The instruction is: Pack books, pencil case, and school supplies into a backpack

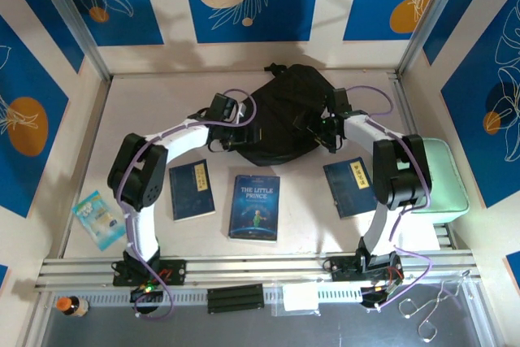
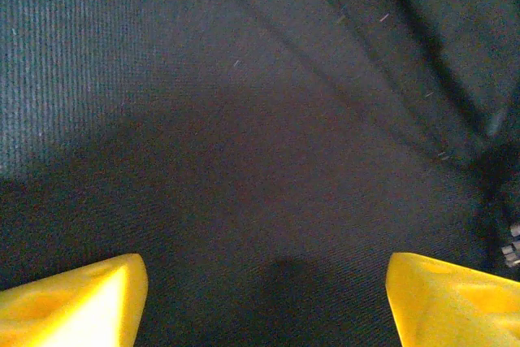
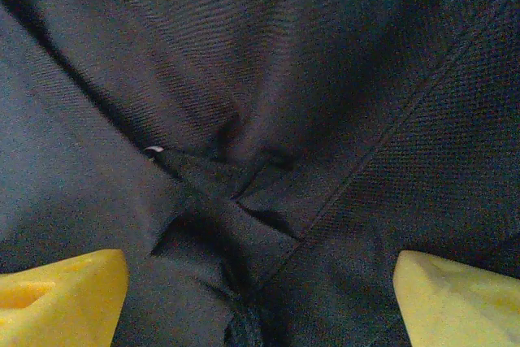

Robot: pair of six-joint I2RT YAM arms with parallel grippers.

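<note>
The black backpack [image 1: 280,115] lies slumped at the middle back of the table. My left gripper [image 1: 236,125] rests against its left side and my right gripper [image 1: 329,129] against its right side. In the left wrist view the left gripper [image 2: 266,274] stands open, its yellow fingers [image 2: 81,302] wide apart over flat black fabric. The right gripper [image 3: 262,270] is also open, over a creased fold and seam of the backpack [image 3: 244,193]. Three navy books lie flat in front: one at the left [image 1: 192,188], The Little Prince [image 1: 254,206], one at the right [image 1: 349,187]. I cannot pick out the pencil case.
A mint green box [image 1: 445,176] stands at the right edge behind the right arm. A pale blue packet [image 1: 99,219] lies at the near left. On the front ledge sit a black ridged bar [image 1: 236,298], a white sachet [image 1: 299,298] and a small bottle [image 1: 71,306].
</note>
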